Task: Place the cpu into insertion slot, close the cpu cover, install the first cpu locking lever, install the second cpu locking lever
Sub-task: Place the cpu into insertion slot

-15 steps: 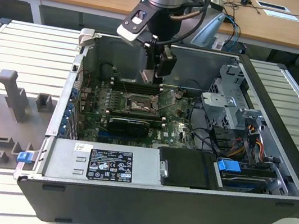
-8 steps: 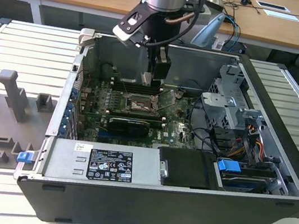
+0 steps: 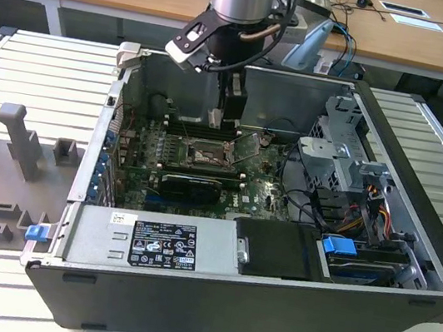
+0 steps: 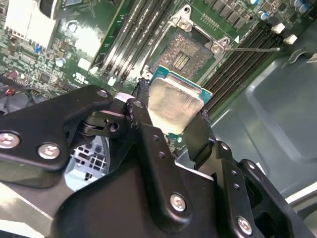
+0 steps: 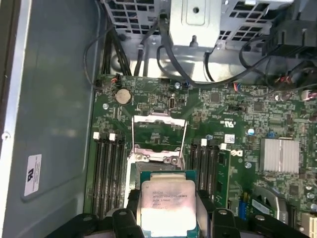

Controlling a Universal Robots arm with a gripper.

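My gripper [image 4: 173, 106] is shut on the cpu [image 4: 174, 103], a flat square chip with a pale silver face and green edge, clamped by its sides between two black fingers [image 4: 203, 130]. In the first wrist view the cpu [image 5: 166, 201] hangs in front of the socket area. The insertion slot [image 4: 184, 53], a dark frame with a brownish contact field, lies uncovered on the green board just past the chip. The cpu cover [image 5: 158, 135] is swung open and shows green board through its window. In the exterior view the gripper [image 3: 222, 121] hovers a little above the insertion slot [image 3: 206, 157], with the cover [image 3: 247, 146] tilted up beside it.
The board sits deep in an open computer case [image 3: 412, 238]. Long black memory slots [image 5: 106, 168] flank the socket on both sides. A thin lever [image 4: 250, 48] sticks out beside the socket. A drive cage [image 3: 345, 156] with cables and a power supply [image 3: 162, 245] crowd the exterior view's right and front.
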